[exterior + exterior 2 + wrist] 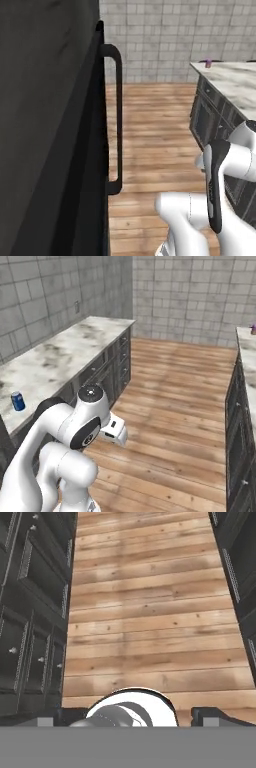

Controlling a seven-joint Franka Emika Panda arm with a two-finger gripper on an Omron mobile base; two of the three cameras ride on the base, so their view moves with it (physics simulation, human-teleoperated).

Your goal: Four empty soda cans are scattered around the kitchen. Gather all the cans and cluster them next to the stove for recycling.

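Note:
A blue soda can (18, 401) stands upright on the marble counter (65, 356) to my left, near its front end. A purple soda can (208, 63) stands on the far corner of the opposite marble counter (235, 85), and the same purple can (253, 329) shows at the right edge of the right base view. My gripper (132, 716) points down at the wooden floor between the two cabinet rows. It is open wide, its dark fingertips (215, 714) far apart with nothing between them. It is far from both cans. The stove is out of view.
A tall black appliance (50, 125) with a long vertical handle (119, 120) stands close on my left. Dark cabinet fronts (35, 612) line both sides of the wooden floor aisle (175, 401). A grey tiled wall (165, 35) closes the far end.

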